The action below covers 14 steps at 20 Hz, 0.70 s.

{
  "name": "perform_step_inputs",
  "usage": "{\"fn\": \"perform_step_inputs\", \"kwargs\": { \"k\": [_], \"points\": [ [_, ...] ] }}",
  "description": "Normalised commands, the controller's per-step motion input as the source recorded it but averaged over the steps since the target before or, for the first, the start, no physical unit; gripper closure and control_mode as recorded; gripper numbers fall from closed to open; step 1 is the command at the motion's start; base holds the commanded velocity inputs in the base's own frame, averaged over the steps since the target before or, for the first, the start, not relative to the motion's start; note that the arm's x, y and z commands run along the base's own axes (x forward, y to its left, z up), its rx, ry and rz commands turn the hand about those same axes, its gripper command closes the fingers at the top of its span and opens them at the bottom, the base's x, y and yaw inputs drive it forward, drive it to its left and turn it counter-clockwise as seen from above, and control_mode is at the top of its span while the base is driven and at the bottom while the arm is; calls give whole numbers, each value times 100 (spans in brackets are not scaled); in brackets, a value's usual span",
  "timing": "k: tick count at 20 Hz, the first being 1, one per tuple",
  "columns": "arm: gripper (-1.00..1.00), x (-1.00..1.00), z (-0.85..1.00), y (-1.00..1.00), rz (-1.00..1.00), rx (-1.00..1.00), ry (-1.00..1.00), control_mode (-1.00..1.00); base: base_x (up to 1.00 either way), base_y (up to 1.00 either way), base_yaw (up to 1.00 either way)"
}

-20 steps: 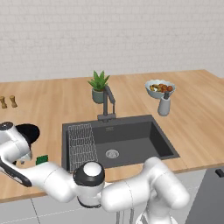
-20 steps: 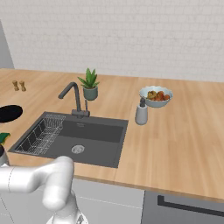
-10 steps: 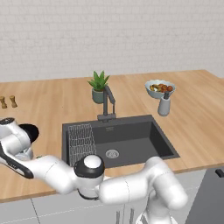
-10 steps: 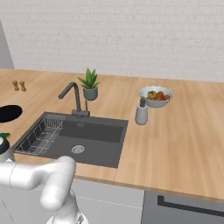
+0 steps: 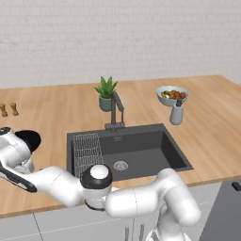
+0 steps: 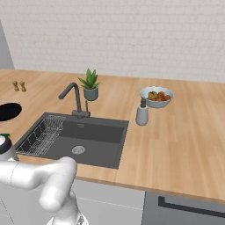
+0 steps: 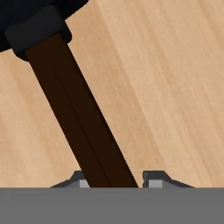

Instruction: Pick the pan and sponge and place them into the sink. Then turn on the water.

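In the hand view the pan's long dark handle (image 7: pixel 74 109) runs from its black rim at the top left down between my fingertips. My gripper (image 7: pixel 116 179) is shut on that handle. The pan (image 5: pixel 30 139) lies on the wooden counter left of the sink (image 5: pixel 150 150), partly behind my white hand, and its black disc (image 6: pixel 8 110) reaches the left edge of the right base view. A small green edge of the sponge (image 6: pixel 3 135) peeks out just above my hand. The dark faucet (image 5: pixel 116 110) stands behind the basin (image 6: pixel 99 136), with no water running.
A wire rack (image 5: pixel 88 148) fills the sink's left side. Behind the sink stands a potted plant (image 5: pixel 106 94). A fruit bowl (image 5: pixel 171 95) and a grey dispenser (image 5: pixel 176 114) sit to the right. Two small shakers (image 5: pixel 9 109) are at the far left.
The jaws have closed in on the pan's handle. The hand has shifted slightly and now covers the sponge in the left base view.
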Motion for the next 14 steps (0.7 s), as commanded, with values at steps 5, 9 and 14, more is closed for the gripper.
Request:
{"fn": "perform_step_inputs", "kwargs": {
  "k": [5,9,14],
  "points": [
    [100,-8,22,-12,-2,0,-23,-100,0,0,0],
    [100,-12,5,-95,-16,16,-6,-100,0,0,0],
    [100,-41,8,-100,-19,14,-20,-100,0,0,0]
  ]
}}
